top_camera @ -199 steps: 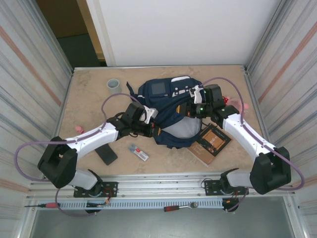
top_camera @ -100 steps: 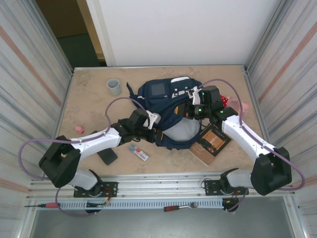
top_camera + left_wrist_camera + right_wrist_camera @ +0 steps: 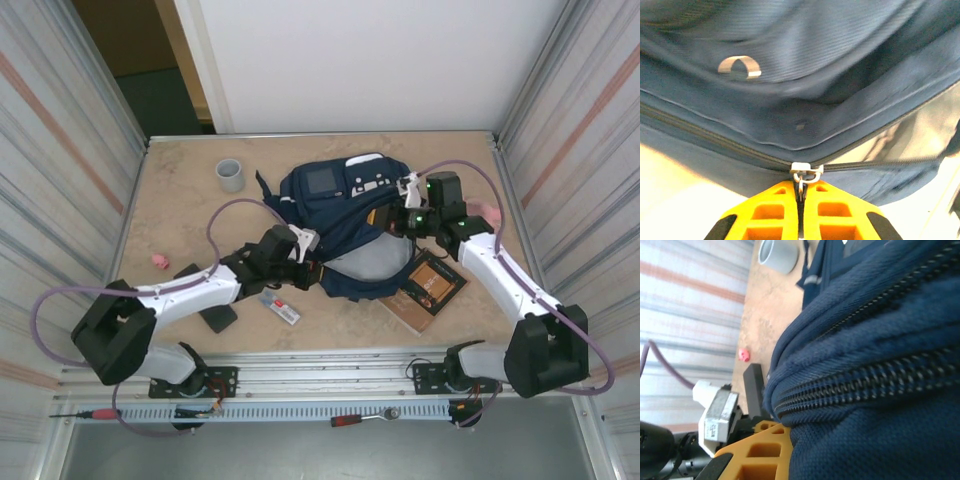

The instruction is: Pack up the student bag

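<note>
Two arms close on one bag [image 3: 340, 215], which lies mid-table [image 3: 180, 215] with its white patches toward the far wall and its mouth toward the arms. Grey lining shows through the gap on the near side.

Loose things lie around it. A book [image 3: 425, 288] sits just beside its near-right edge, a phone [image 3: 217, 318] lies near-left under the left arm, and a cup [image 3: 230, 175] stands well apart at far left.

At the bag's right side, the right gripper [image 3: 392, 222] has its jaws together. In its wrist view the navy cloth lies right against a yellow finger [image 3: 765, 447], so it looks clamped on a fold of the bag, probably as an anchor.

The left gripper [image 3: 800, 192] is at the near-left corner, jaws pressed together on the pull [image 3: 801, 186] that hangs from the slider.

The coming move depends on the zipper [image 3: 715, 142]. In the left wrist view it runs crosswise to the fingers, which point straight at the bag. Its teeth look joined on one side of the slider, and the lining shows on the other. The left gripper should therefore travel sideways along that line, not back toward its base, while the right gripper keeps the cloth taut. The left arm is the nearer one to the slider.
</note>
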Controlling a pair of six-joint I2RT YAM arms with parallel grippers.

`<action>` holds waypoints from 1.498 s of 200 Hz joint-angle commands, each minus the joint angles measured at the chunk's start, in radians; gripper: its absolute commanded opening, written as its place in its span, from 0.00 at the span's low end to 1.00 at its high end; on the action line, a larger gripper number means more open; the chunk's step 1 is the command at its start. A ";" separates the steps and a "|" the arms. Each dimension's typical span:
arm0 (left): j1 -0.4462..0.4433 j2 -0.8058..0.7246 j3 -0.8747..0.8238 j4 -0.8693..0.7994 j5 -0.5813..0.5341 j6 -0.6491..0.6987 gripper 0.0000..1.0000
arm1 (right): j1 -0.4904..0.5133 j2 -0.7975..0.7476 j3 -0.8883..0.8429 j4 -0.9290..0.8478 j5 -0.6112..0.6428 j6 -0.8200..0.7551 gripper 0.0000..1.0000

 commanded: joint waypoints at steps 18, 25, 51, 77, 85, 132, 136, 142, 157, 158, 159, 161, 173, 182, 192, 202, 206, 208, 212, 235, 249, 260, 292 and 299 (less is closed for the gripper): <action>0.011 -0.032 -0.025 0.004 0.012 0.062 0.00 | -0.009 -0.039 -0.043 0.116 -0.018 0.110 0.06; 0.011 -0.024 -0.018 0.027 0.031 0.059 0.00 | 0.010 -0.044 -0.062 0.146 0.000 0.139 0.15; 0.007 -0.003 -0.003 0.126 0.084 0.015 0.00 | 0.094 -0.073 -0.142 0.197 0.130 0.251 0.47; -0.005 0.013 0.016 0.182 0.116 -0.005 0.00 | 0.175 -0.100 -0.251 0.295 0.249 0.387 0.55; -0.007 0.018 0.023 0.183 0.122 -0.008 0.00 | 0.196 -0.103 -0.276 0.322 0.276 0.414 0.56; -0.016 0.020 0.032 0.163 0.110 0.000 0.00 | 0.223 -0.055 -0.276 0.326 0.298 0.417 0.23; -0.015 0.018 0.033 0.148 0.096 0.003 0.00 | 0.217 -0.054 -0.266 0.321 0.284 0.405 0.19; -0.013 0.018 0.034 0.119 0.060 0.007 0.00 | 0.204 -0.054 -0.250 0.306 0.257 0.382 0.12; 0.002 0.012 0.024 0.067 0.006 0.016 0.00 | 0.152 -0.067 -0.193 0.240 0.177 0.309 0.03; 0.002 0.012 0.022 0.066 0.004 0.017 0.00 | 0.148 -0.068 -0.187 0.234 0.171 0.303 0.03; 0.004 0.010 0.019 0.065 0.001 0.018 0.00 | 0.143 -0.070 -0.183 0.228 0.166 0.297 0.03; 0.007 0.010 0.015 0.064 -0.003 0.017 0.00 | 0.134 -0.072 -0.174 0.216 0.156 0.286 0.02; 0.031 0.008 -0.009 0.064 -0.015 0.025 0.00 | 0.071 -0.089 -0.108 0.138 0.071 0.218 0.00; 0.051 0.006 -0.022 0.067 -0.025 0.034 0.00 | 0.029 -0.092 -0.063 0.094 0.004 0.180 0.00; 0.076 0.006 -0.031 0.062 -0.041 0.043 0.00 | -0.018 -0.082 -0.005 0.033 -0.087 0.136 0.01; 0.102 0.007 -0.037 0.065 -0.051 0.056 0.00 | -0.053 -0.064 0.065 -0.046 -0.156 0.084 0.01; 0.111 0.008 -0.038 0.067 -0.054 0.062 0.00 | -0.064 -0.056 0.091 -0.079 -0.173 0.065 0.01; 0.116 0.008 -0.039 0.070 -0.055 0.067 0.00 | -0.071 -0.051 0.110 -0.097 -0.184 0.047 0.01; 0.125 0.010 -0.040 0.077 -0.055 0.076 0.00 | -0.077 -0.045 0.122 -0.116 -0.196 0.033 0.01; 0.188 0.033 -0.020 0.117 -0.056 0.121 0.00 | -0.107 -0.006 0.205 -0.144 -0.300 0.008 0.00; 0.227 0.061 0.004 0.122 -0.063 0.136 0.00 | -0.111 0.012 0.242 -0.144 -0.342 0.009 0.00; 0.256 0.087 0.021 0.136 -0.077 0.148 0.00 | -0.111 0.023 0.274 -0.146 -0.368 0.009 0.00; 0.329 0.163 0.077 0.137 -0.124 0.148 0.00 | -0.118 0.048 0.376 -0.175 -0.421 -0.001 0.00; 0.339 0.179 0.086 0.140 -0.135 0.151 0.00 | -0.120 0.053 0.396 -0.178 -0.430 -0.003 0.00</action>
